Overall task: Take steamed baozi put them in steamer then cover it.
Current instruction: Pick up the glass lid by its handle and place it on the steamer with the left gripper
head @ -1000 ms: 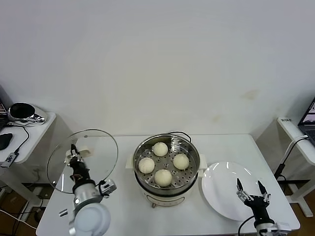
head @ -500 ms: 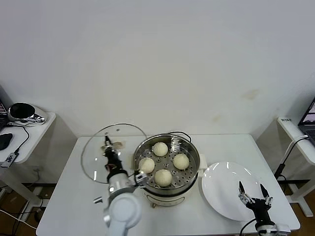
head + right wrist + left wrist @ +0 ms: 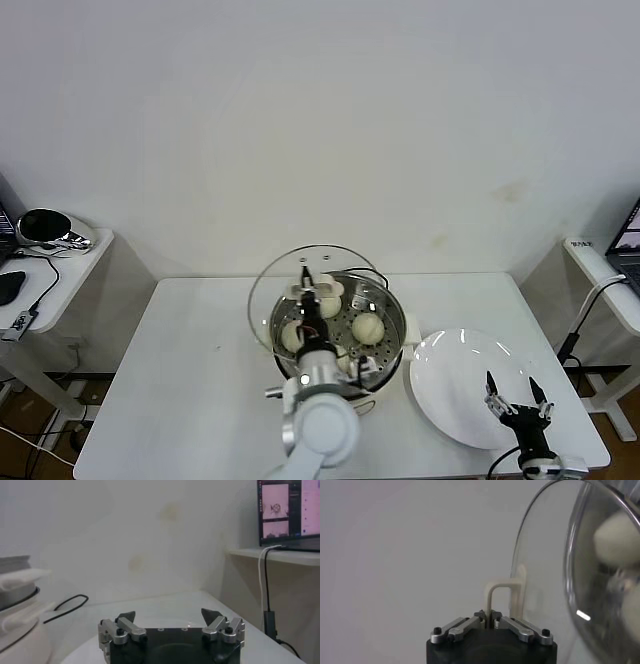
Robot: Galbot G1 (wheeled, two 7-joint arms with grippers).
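Gripping the lid (image 3: 310,292) by its handle, the left tool (image 3: 308,297) holds it tilted, seemingly above the steamer (image 3: 385,345); the right tool (image 3: 517,398) waits, released, over the plate (image 3: 450,385).

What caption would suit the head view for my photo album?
Left gripper carries the glass cover over the steamer of baozi; right gripper waits open above the plate.

Clear glossy glass cover (image 3: 300,290), shiny perforated metal steamer (image 3: 385,345), smooth matt baozi (image 3: 366,327).
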